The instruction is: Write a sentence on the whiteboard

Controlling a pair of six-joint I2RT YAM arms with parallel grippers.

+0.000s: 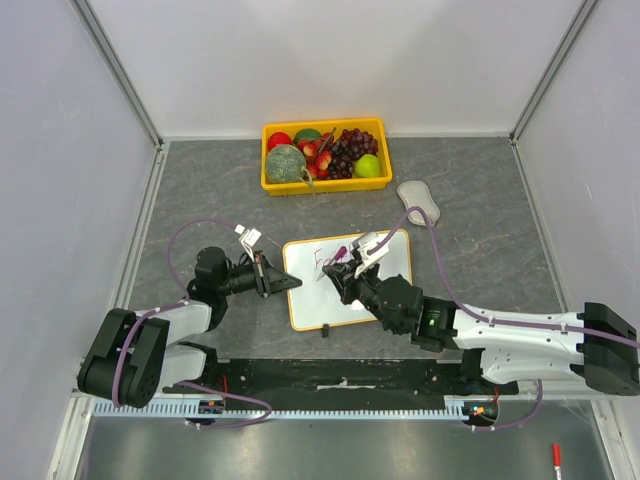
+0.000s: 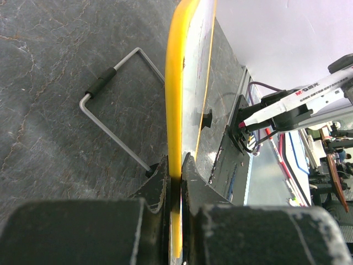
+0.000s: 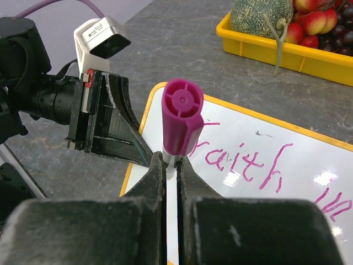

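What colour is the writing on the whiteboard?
Pink-magenta writing, same as the marker end; clearest in the right wrist view.

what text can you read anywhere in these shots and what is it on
"Faith": pink handwriting on the whiteboard, first letter partly hidden.
"in": same handwriting, further right, close to the edge of the right wrist view.
Print on the white barrel of the marker: too blurred to read for sure.
In the top view most of the writing is hidden under the right gripper.
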